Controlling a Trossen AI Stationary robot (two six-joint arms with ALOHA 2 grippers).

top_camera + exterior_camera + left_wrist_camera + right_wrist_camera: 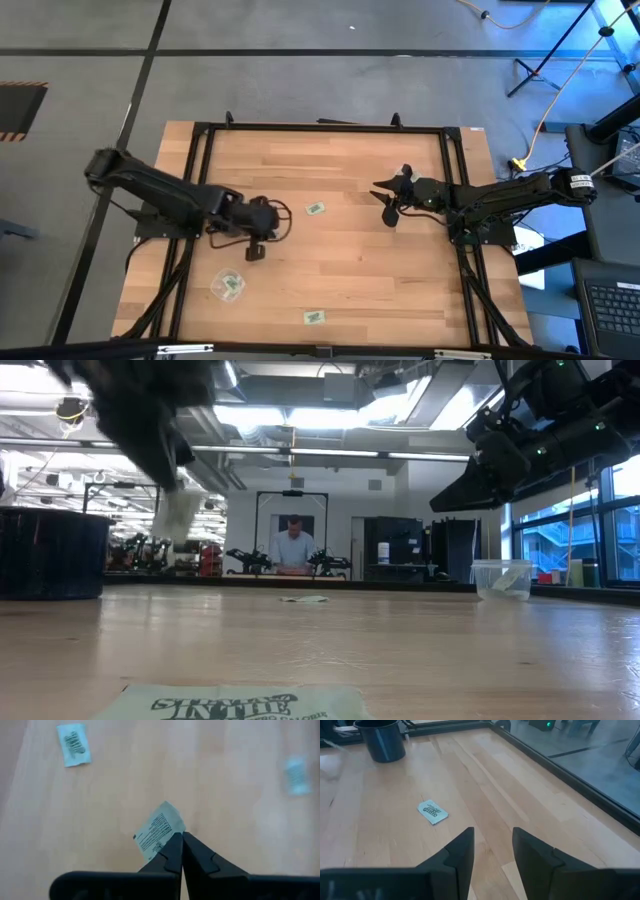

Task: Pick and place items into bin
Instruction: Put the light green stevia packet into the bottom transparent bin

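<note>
Nearest in the low view: a pale green flat packet with dark print (235,703) lying flat on the light wooden table (420,650), at the front edge. In the high view this is the packet at the table's near edge (314,317).

Further back, to the left from above, a clear plastic tub (229,284) stands on the wood with green packets inside; count not readable. In the low view a different tub (500,579) shows on the right.

Left gripper (255,250) over the table's left half, just beyond the tub. Its wrist view shows the two dark fingers (167,854) pressed together, pinching a corner of a pale packet with fine black print (159,831). The packet is tilted and clear of the wood. The low view shows it hanging pale from the dark gripper (180,510).

Another green packet (316,209) lies flat mid-table, between the two arms, also visible from the right wrist (432,812).

Right gripper (392,208) hovers over the right half, fingers (462,851) parted at a moderate gap, holding nothing.

A dark cylindrical cup (52,553) at the table's left end. Beyond the table, a person (294,548) stands at a bench.
</note>
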